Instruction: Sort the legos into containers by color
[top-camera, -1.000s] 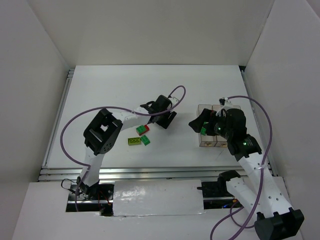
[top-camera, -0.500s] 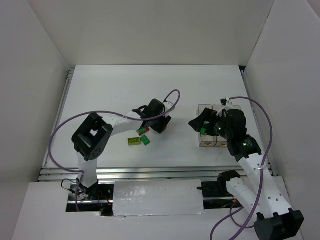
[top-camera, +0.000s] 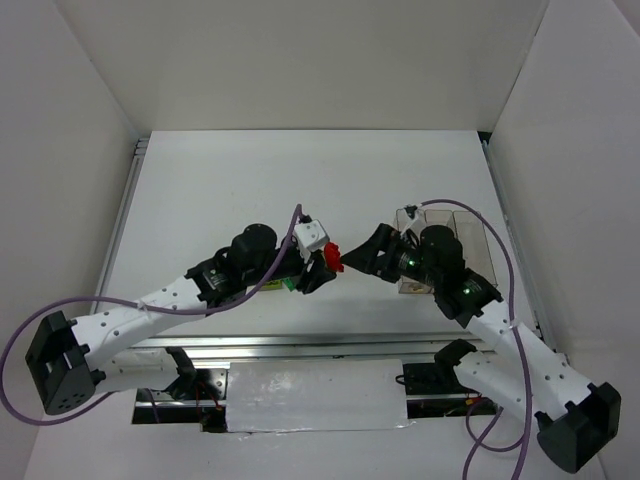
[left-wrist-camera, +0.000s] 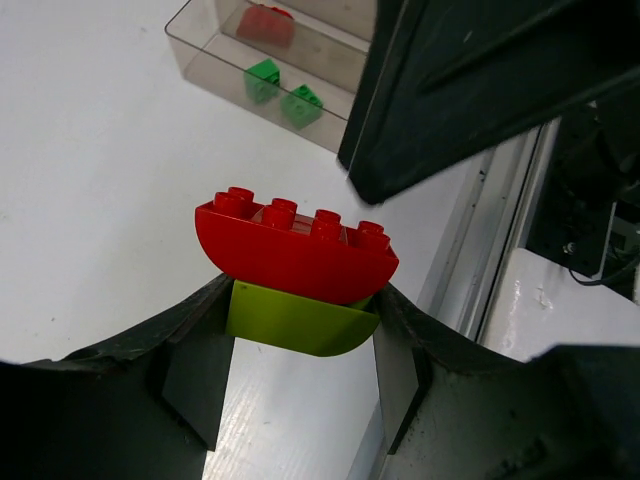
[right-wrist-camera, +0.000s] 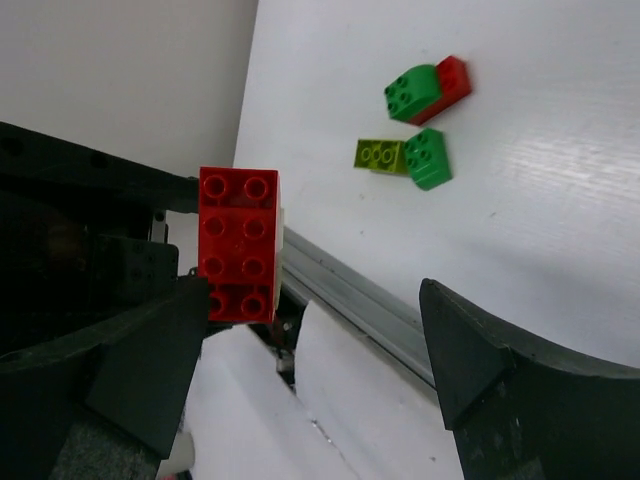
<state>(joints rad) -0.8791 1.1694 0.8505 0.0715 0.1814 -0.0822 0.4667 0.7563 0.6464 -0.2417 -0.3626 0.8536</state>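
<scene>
My left gripper (left-wrist-camera: 300, 312) is shut on a yellow-green brick (left-wrist-camera: 295, 325) with a red brick (left-wrist-camera: 295, 255) stuck on top, and holds the pair in the air. In the top view the left gripper (top-camera: 322, 266) holds the red brick (top-camera: 331, 257) up between the two arms. My right gripper (top-camera: 354, 261) is open and faces that brick at close range. In the right wrist view the red brick (right-wrist-camera: 238, 245) sits by the right gripper's (right-wrist-camera: 320, 375) left finger, with the jaws wide apart. The clear containers (top-camera: 470, 215) stand behind the right gripper.
Loose bricks lie on the table: a green and red pair (right-wrist-camera: 428, 90) and a yellow-green and green pair (right-wrist-camera: 405, 158). The containers (left-wrist-camera: 215, 55) hold a red brick (left-wrist-camera: 265, 22) and two green bricks (left-wrist-camera: 263, 78). The table's metal front rail (right-wrist-camera: 400, 310) runs below.
My left arm has risen, lifting the red and yellow-green pair off the table. My right gripper has moved left, away from the containers, up to the brick.
</scene>
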